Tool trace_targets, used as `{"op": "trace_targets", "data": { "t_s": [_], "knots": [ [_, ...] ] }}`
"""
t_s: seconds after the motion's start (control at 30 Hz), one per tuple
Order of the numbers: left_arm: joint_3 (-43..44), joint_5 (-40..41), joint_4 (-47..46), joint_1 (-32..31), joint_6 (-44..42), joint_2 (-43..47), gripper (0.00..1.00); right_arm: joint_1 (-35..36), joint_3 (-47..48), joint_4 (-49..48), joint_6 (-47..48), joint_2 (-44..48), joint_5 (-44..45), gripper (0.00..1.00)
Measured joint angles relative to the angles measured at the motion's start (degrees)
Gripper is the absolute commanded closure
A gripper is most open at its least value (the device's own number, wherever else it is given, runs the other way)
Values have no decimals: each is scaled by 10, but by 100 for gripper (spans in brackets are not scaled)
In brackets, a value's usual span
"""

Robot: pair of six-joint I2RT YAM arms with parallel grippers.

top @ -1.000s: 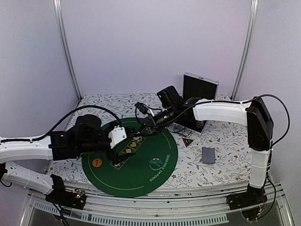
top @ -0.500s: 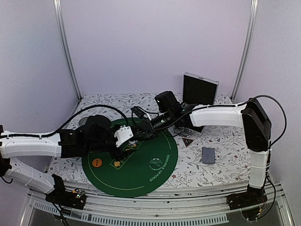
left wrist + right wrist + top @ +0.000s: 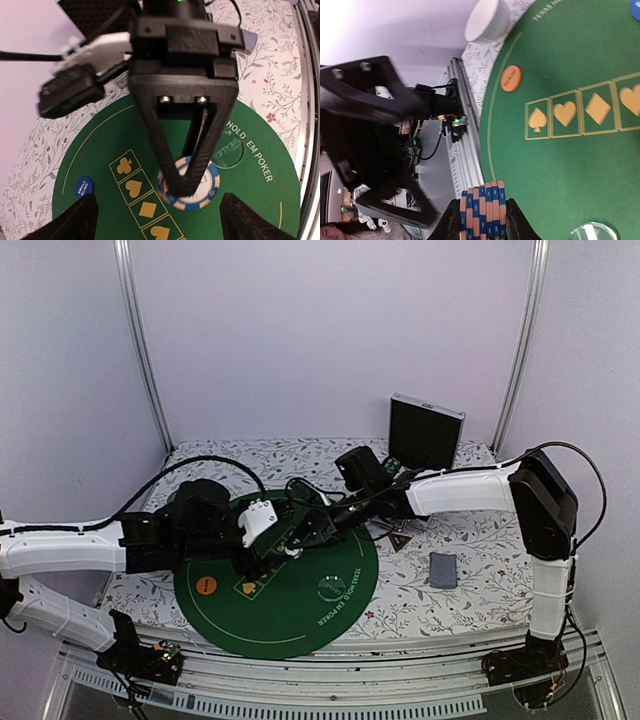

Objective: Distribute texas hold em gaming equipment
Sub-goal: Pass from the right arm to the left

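Note:
A stack of orange-and-blue poker chips (image 3: 482, 210) is pinched edge-on in my right gripper (image 3: 480, 220), which is shut on it. From the left wrist the same stack (image 3: 204, 186) hangs low over the green poker mat (image 3: 100, 150), beside the row of gold suit squares. My left gripper (image 3: 159, 212) is open just short of the stack, one finger to either side, with nothing in it. In the top view both grippers meet over the mat's upper middle, left (image 3: 272, 540) and right (image 3: 305, 532). Also on the mat are an orange disc (image 3: 206, 586), a blue disc (image 3: 83, 186) and a whitish dealer disc (image 3: 330, 588).
Grey-blue cards (image 3: 443, 569) and a small dark triangle (image 3: 400, 542) lie on the floral cloth to the right of the mat (image 3: 300, 625). A black case (image 3: 425, 430) stands at the back right. A white bowl (image 3: 487, 20) sits off the mat's left edge.
The right gripper has carried the chip stack down a little, still beside the left gripper. The left gripper has shifted slightly right toward it, and its jaws have narrowed a little.

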State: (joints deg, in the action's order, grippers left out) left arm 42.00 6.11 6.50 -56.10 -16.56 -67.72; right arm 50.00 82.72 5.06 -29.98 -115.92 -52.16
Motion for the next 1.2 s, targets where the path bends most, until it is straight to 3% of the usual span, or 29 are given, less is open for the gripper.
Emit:
{"op": "trace_targets", "data": {
  "t_s": [0.2,0.5,0.7,0.87,1.1,1.2],
  "knots": [
    [0,-27,-6,37,17,43,12,-48,-49,57,35,0,50,98],
    [0,-49,-10,87,46,42,12,-68,-32,95,75,-26,80,98],
    [-1,-61,-10,97,50,39,6,-66,0,105,81,-52,82,98],
    [-1,-66,-11,101,50,23,5,-66,66,92,75,-92,89,98],
    [0,-74,-10,144,57,-1,4,-74,224,51,38,-220,101,98],
    [1,-74,-11,157,57,-8,2,-77,236,46,23,-241,96,98]
  ]
}}
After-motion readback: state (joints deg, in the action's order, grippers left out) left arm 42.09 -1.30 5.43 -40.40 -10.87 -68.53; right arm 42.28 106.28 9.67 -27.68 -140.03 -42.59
